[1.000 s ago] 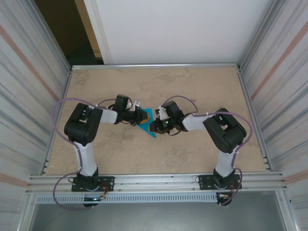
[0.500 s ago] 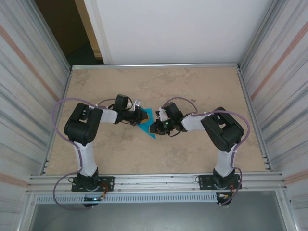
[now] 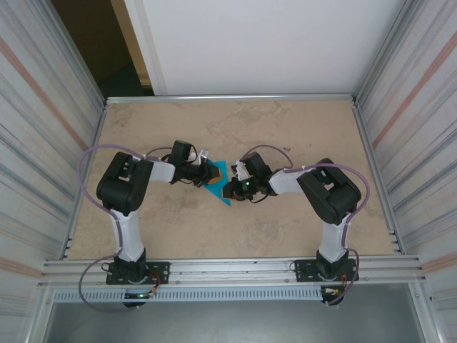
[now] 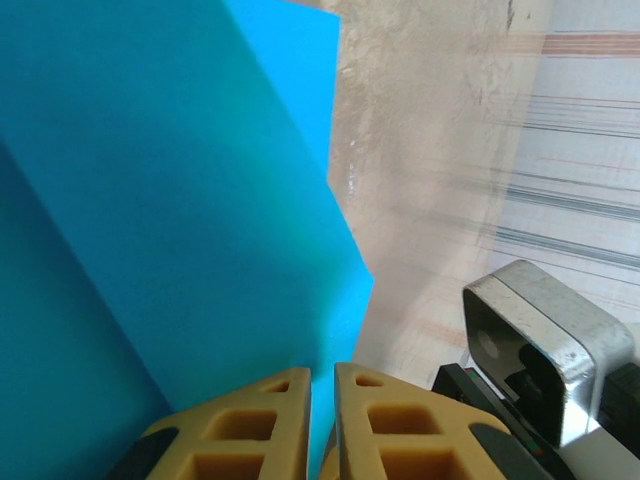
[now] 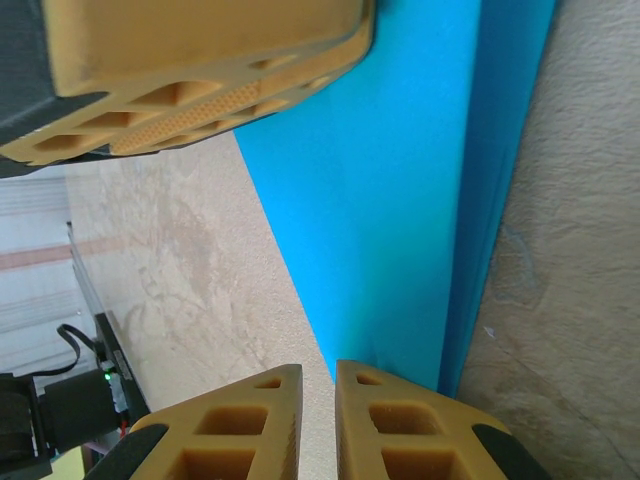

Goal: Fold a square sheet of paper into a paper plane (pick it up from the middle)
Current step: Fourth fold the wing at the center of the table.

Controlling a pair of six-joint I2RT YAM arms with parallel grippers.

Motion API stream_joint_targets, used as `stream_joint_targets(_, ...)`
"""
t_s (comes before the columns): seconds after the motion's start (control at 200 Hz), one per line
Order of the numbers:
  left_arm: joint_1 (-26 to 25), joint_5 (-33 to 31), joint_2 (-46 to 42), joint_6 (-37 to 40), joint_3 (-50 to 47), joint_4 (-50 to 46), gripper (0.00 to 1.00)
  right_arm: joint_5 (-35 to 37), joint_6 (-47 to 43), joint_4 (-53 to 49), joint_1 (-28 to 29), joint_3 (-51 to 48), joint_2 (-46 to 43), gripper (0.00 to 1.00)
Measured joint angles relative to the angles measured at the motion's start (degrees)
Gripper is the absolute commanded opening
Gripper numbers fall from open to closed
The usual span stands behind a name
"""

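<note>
Table [image 3: 285,128] of mottled beige takes up most of the overhead view, and we see both arms bent inward over its middle: the left arm [image 3: 125,187] from the lower left, the right arm [image 3: 330,193] from the lower right. Between them, just left of the frame's centre, lies the sheet of paper [image 3: 217,189]. It is teal-blue and shows as a narrow pointed patch with its tip toward the bottom of the frame. The left gripper [image 3: 209,174] meets its upper left side and the right gripper [image 3: 230,189] its right side, the two heads near each other.

In the left wrist view the sheet of paper [image 4: 150,200] covers the left half of the frame, with a darker layer at the far left and a slanted edge running down to the left gripper [image 4: 322,385]. Its yellow fingers [image 4: 240,425] are pressed to a thin slit, and we see blue inside that slit, so they are clamped on the sheet. At the lower right sits the right arm's silver-cased camera [image 4: 545,345].

In the right wrist view the sheet of paper [image 5: 400,150] runs down from the top centre, with a doubled layer along its right edge and table [image 5: 580,300] on either side. The right gripper [image 5: 318,385] has its fingers [image 5: 400,430] drawn together to a slit. The sheet's lower edge reaches them, but we cannot tell whether it is nipped. One yellow finger of the left gripper [image 5: 200,70] crosses the upper left.
</note>
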Motion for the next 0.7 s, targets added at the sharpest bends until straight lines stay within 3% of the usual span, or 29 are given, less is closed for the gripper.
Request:
stream_joint_targets(0.511,0.0,-0.5,0.2,0.2,0.2,-1.1,0.14,0.0,0.0,0.0,0.0,0.0,0.2,0.16)
stream_joint_targets(0.702,0.0,-0.5,0.3,0.4,0.2,-1.1,0.14,0.0,0.1,-0.1,-0.3,-0.2,-0.6,0.23)
